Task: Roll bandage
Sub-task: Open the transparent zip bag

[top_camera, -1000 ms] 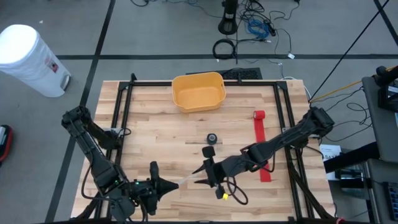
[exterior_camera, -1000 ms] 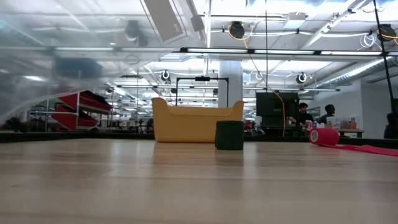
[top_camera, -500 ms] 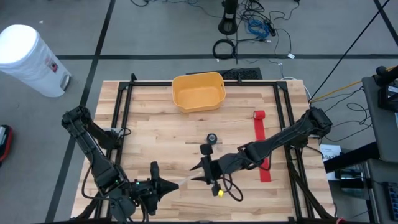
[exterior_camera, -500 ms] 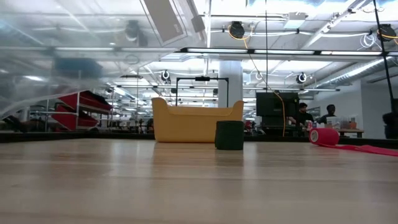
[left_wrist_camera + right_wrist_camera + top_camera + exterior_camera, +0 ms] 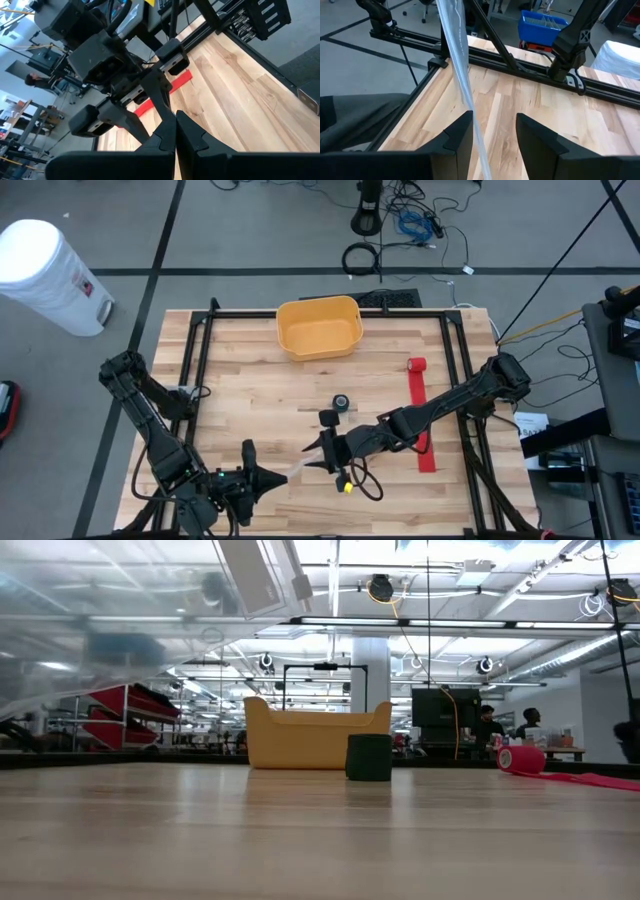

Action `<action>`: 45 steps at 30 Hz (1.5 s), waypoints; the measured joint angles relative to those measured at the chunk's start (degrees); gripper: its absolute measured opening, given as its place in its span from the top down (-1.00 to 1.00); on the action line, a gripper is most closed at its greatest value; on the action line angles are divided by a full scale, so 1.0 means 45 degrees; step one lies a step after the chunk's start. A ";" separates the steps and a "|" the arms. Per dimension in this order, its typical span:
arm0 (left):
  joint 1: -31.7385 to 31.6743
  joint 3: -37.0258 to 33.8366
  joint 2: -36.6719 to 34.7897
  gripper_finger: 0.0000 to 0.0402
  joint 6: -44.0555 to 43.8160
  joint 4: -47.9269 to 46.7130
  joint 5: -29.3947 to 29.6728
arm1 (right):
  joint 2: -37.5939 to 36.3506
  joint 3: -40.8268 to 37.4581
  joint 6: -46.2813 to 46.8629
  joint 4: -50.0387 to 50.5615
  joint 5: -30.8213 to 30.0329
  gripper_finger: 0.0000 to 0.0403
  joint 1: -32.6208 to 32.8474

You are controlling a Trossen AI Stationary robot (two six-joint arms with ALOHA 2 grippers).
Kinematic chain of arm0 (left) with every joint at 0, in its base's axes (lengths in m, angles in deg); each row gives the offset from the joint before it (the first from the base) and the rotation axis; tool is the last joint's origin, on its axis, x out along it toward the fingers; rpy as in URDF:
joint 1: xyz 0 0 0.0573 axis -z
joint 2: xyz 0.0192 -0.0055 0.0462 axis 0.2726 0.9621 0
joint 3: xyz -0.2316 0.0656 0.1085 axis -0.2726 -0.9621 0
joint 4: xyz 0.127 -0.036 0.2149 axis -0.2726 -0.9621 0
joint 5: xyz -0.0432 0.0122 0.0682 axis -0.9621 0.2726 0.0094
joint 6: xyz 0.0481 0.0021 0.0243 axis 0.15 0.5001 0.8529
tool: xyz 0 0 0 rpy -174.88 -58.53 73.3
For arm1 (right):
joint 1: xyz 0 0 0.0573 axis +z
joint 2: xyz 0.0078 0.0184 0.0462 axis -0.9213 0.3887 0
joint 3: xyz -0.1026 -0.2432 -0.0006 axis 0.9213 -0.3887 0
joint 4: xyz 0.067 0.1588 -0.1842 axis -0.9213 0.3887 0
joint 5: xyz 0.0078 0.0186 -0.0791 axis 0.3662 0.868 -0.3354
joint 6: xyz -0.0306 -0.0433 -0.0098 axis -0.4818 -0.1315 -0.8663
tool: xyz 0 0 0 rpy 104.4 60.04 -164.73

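A red bandage lies unrolled on the table at the right, its rolled end at the far end; the low view shows that roll too. My right gripper is open near the table's middle, left of the bandage and apart from it. My left gripper is shut near the front edge, pointing at the right gripper. A thin clear strip runs between the right gripper's open fingers; in the high view it shows pale between the two grippers. My left gripper is shut, and the clear strip seems to end at its tip; whether it holds the strip I cannot tell. My right gripper has the strip in the gap between its fingers; whether it touches I cannot tell.
A small black roll stands just beyond the right gripper. A yellow basket stands at the far middle. Black frame rails run along the table's sides. People show in the room beyond.
My right gripper has gone a little toward the table's left edge, closer to the left gripper, staying open. The red bandage and the black roll have stayed where they were.
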 joint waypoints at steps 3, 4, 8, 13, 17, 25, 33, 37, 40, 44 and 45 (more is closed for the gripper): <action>0.0000 0.0000 0.0000 1.00 0.0003 0.0005 0.0000 | 0.0000 0.0000 0.0000 -0.0001 0.0023 0.33 0.0005; 0.0000 0.0000 0.0000 1.00 0.0003 0.0005 0.0000 | 0.0000 0.0000 0.0000 -0.0005 0.0031 0.33 0.0005; -0.0047 0.0000 0.0000 1.00 0.0003 0.0010 0.0000 | 0.0000 0.0000 -0.0005 -0.0024 0.0072 0.33 0.0001; -0.0298 0.0000 0.0000 1.00 -0.0031 0.0015 -0.0003 | 0.0005 0.0000 -0.0015 -0.0392 0.0098 0.33 0.0000; -0.0462 0.0000 0.0000 1.00 -0.0055 0.0010 0.0000 | 0.0005 0.0000 -0.0032 -0.0672 0.0560 0.33 0.0010; -0.0500 0.0000 0.0000 1.00 -0.0065 0.0015 -0.0005 | 0.0005 0.0000 -0.0039 -0.0712 0.0723 0.33 0.0015; -0.0500 0.0000 0.0005 1.00 -0.0069 0.0024 -0.0109 | 0.0103 0.0012 -0.0307 -0.0868 0.0681 0.33 0.0002; -0.0528 -0.0005 0.0015 1.00 -0.0069 0.0019 -0.0309 | 0.0359 0.0015 -0.0549 -0.0960 0.0683 0.33 0.0000; -0.0580 -0.0010 0.0015 1.00 -0.0072 0.0029 -0.0321 | 0.0536 0.0015 -0.0790 -0.1196 0.0642 0.39 -0.0024; -0.0583 -0.0010 0.0015 1.00 -0.0108 0.0015 -0.0325 | 0.0563 0.0010 -0.1040 -0.1345 0.0611 0.58 -0.0029; -0.0583 -0.0010 0.0015 1.00 -0.0108 0.0019 -0.0325 | 0.0563 0.0010 -0.1047 -0.1360 0.0611 0.65 -0.0029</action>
